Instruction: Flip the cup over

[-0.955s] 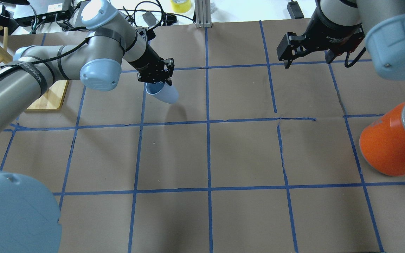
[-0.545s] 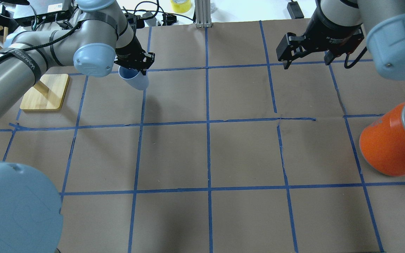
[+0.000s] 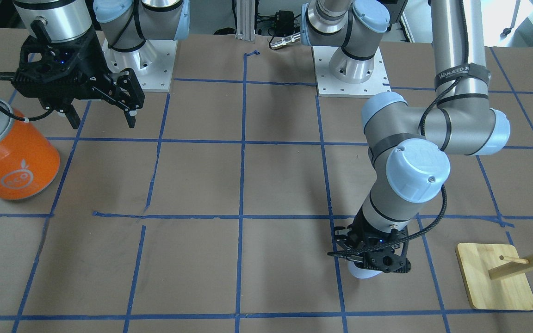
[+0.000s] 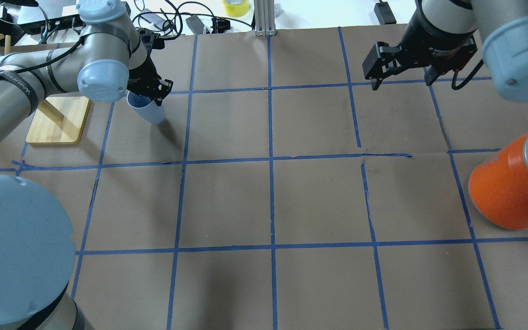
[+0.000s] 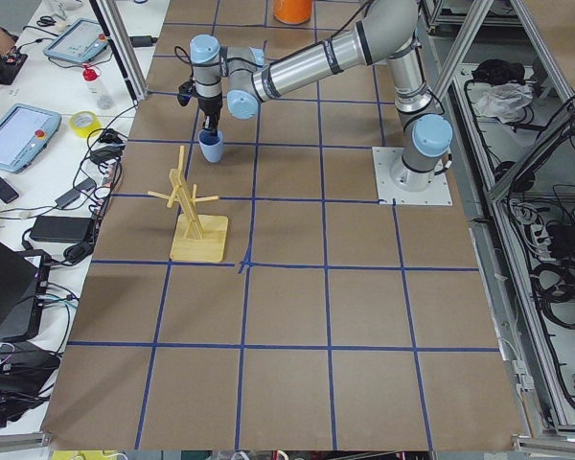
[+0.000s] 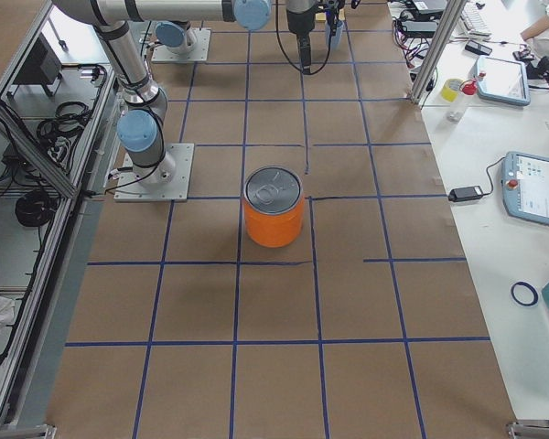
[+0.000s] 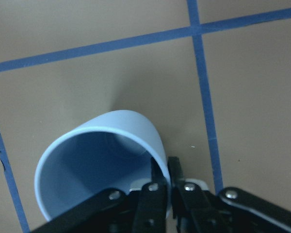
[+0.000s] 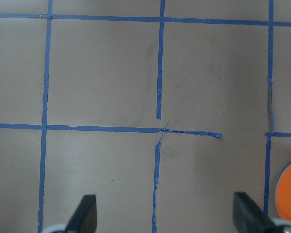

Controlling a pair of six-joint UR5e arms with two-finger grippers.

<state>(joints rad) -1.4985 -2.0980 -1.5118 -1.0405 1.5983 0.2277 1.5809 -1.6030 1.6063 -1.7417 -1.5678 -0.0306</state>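
Observation:
The pale light-blue cup [image 4: 148,111] hangs tilted, mouth up, in my left gripper [image 4: 152,93] at the far left of the table. In the left wrist view the fingers [image 7: 157,187] pinch the cup's rim [image 7: 111,141], one inside and one outside the wall. The cup's base sits low over the brown paper [image 3: 362,273]; I cannot tell whether it touches. It also shows in the exterior left view [image 5: 210,149]. My right gripper [image 4: 399,75] is open and empty, held above the far right of the table [image 3: 100,115].
A big orange can with a silver lid [image 4: 511,188] stands at the right edge, also in the front view [image 3: 9,157]. A wooden peg stand on a bamboo base [image 4: 57,120] is just left of the cup. Cables and boxes lie beyond the far edge.
My left arm has carried the cup leftward and slightly farther away, toward the wooden stand. The cup has turned more upright. The right arm has hardly moved.

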